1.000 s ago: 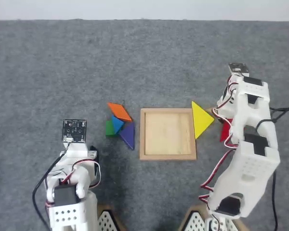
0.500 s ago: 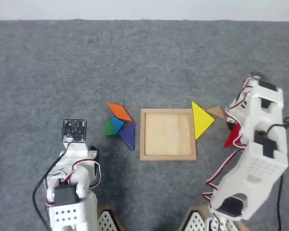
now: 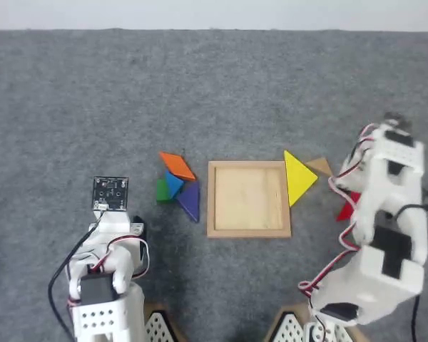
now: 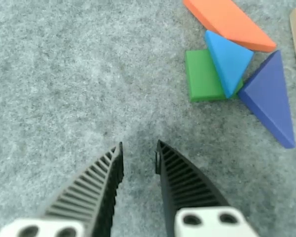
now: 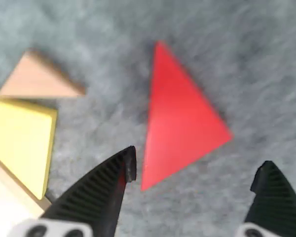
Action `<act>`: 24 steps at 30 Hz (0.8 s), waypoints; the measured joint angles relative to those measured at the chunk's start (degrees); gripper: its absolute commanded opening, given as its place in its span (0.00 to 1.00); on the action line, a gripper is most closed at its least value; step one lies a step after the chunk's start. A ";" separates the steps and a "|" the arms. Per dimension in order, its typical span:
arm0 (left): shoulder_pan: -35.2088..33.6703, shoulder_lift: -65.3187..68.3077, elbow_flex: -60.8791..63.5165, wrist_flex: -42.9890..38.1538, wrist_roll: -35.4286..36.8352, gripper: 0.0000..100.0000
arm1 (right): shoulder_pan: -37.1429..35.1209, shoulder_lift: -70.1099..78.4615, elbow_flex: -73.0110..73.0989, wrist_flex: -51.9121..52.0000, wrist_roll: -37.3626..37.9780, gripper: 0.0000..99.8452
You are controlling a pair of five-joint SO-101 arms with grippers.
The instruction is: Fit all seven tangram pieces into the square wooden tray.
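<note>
- Left gripper: I log it well left of the square wooden tray, over the grey carpet, jaws a narrow gap apart with nothing between them.
- Orange parallelogram, green square, light-blue small triangle, dark-blue triangle: I count these as one cluster just left of the tray. The light-blue piece overlaps the green one.
- Yellow large triangle: touching the tray's right rim.
- Tan wooden small triangle: just right of the tray, beyond the yellow piece's upper corner.
- Red triangle: flat on the carpet, right of the tray, apart from the tan piece.
- Right gripper: I see its jaws spread wide, straddling one corner of the red triangle.
</note>
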 measured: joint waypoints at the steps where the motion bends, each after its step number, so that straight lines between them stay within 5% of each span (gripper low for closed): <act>1: 0.00 0.00 0.00 0.00 0.00 0.10 | -0.62 -0.53 1.49 -1.23 -0.70 0.31; 5: 0.00 0.00 0.00 0.00 0.00 0.10 | -1.49 -0.97 2.64 -4.84 -4.75 0.28; 11: 0.00 0.00 0.00 0.00 0.00 0.10 | -0.53 -0.26 2.55 -7.82 -6.51 0.40; 24: 0.00 0.00 0.00 0.00 0.00 0.10 | 1.41 7.91 -1.49 -7.65 -6.68 0.36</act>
